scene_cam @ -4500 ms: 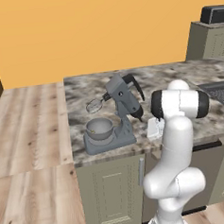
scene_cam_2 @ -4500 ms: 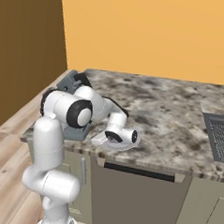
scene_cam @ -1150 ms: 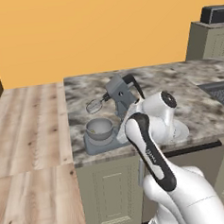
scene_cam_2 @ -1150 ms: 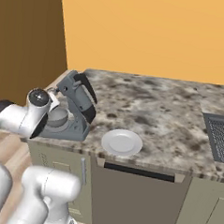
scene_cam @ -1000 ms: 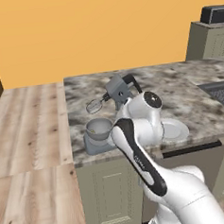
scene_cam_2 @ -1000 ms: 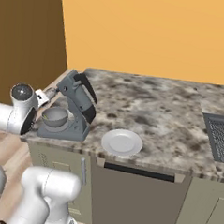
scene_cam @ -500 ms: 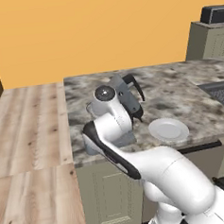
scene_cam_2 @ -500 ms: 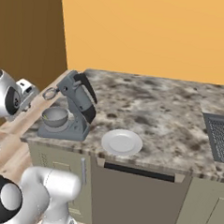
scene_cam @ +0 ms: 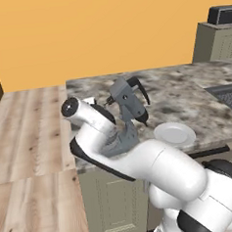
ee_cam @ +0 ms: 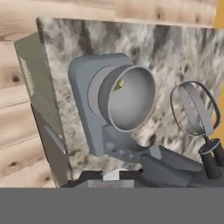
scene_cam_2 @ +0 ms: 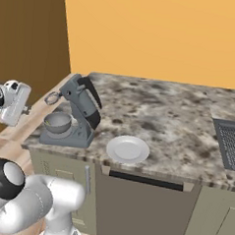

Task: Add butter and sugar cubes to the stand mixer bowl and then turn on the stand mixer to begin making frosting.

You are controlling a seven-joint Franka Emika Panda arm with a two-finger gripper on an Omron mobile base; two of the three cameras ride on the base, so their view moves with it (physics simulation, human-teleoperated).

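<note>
The stand mixer bowl [ee_cam: 127, 98] sits on the flat base of the stand mixer [scene_cam_2: 75, 114], near the front left corner of the speckled stone desk [scene_cam_2: 159, 112]. Inside the bowl, one small yellow piece [ee_cam: 120, 82] lies against the inner wall. The bowl is round, deep, grey and smooth-rimmed. The mixer is grey with black trim; its head is tilted up and the wire whisk [ee_cam: 192, 109] hangs clear of the bowl. A flat white plate [scene_cam_2: 128, 149] lies just beside the mixer, holding nothing. The hand [scene_cam_2: 13, 103] is shut, holds a small white sugar cube, and hovers off the desk's left edge.
</note>
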